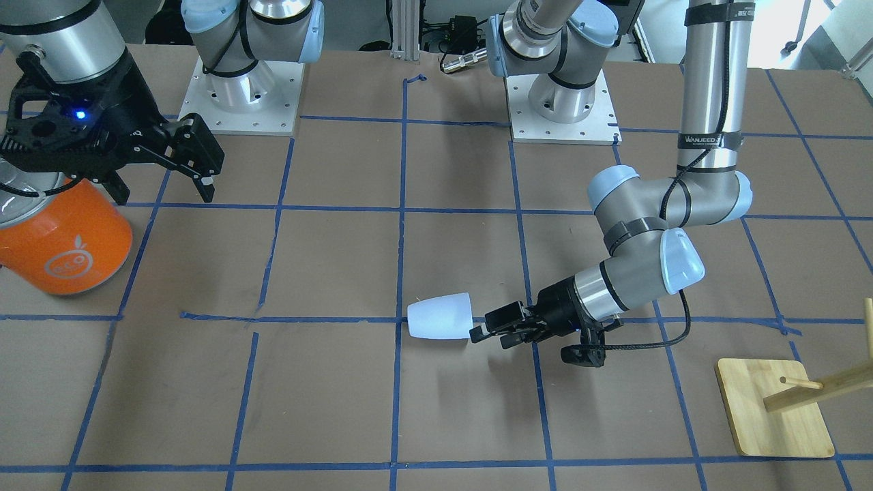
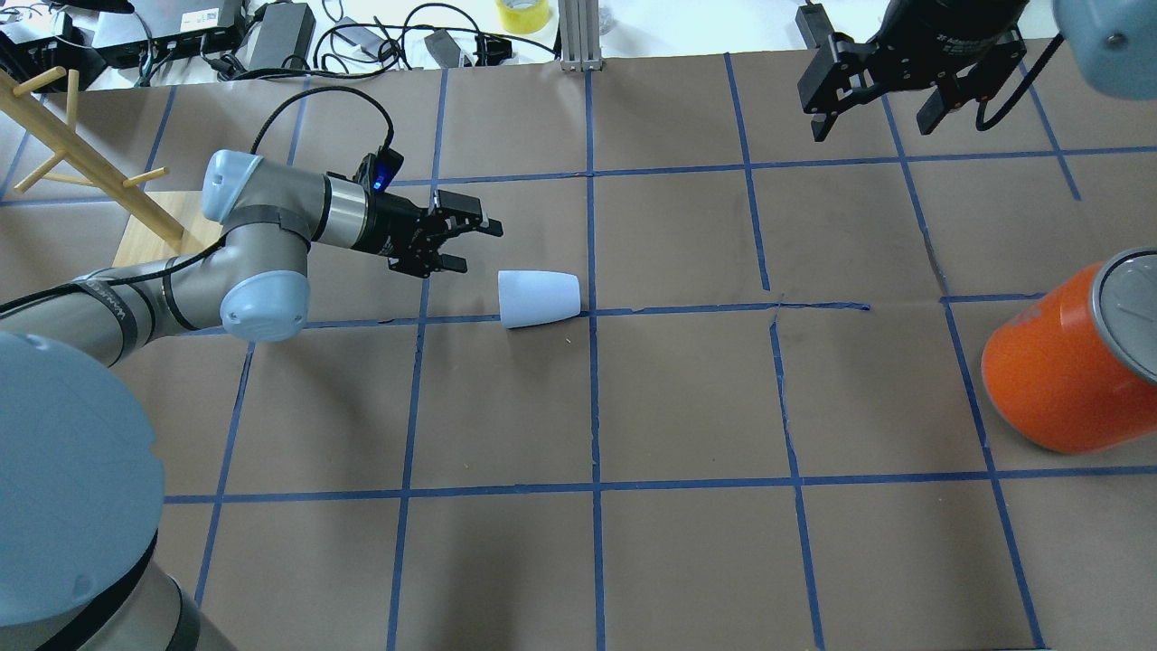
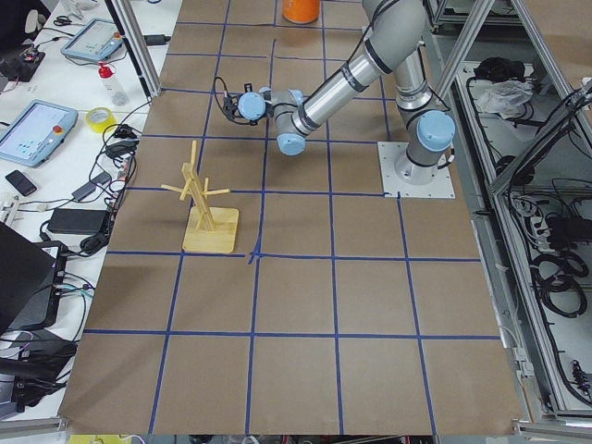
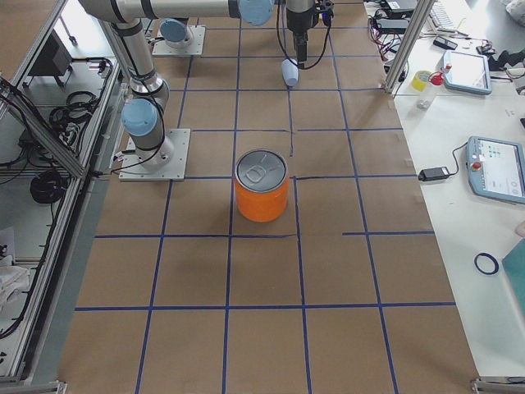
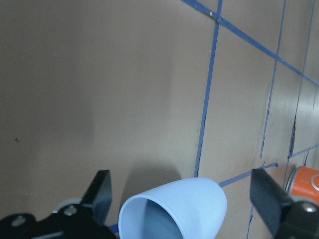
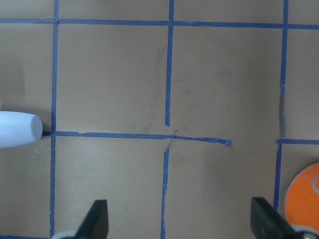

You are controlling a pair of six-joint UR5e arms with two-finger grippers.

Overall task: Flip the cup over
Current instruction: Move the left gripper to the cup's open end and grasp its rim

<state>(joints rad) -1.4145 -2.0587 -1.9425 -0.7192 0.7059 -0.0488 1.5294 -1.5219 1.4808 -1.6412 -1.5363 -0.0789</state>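
Note:
The pale blue cup (image 1: 440,316) lies on its side on the brown table, on a blue tape line. Its open mouth faces my left gripper. It also shows in the overhead view (image 2: 540,297), the left wrist view (image 5: 174,209) and the right wrist view (image 6: 17,129). My left gripper (image 1: 481,331) is open, low over the table, with its fingertips just short of and above the cup's rim. In the overhead view the left gripper (image 2: 477,246) sits just off the mouth. My right gripper (image 2: 872,127) is open and empty, high and far from the cup.
A big orange can (image 2: 1058,371) with a silver top stands at the table's right side, below the right gripper (image 1: 164,191). A wooden peg rack (image 2: 136,217) on a square base (image 1: 774,409) stands behind my left arm. Blue tape lines grid the table.

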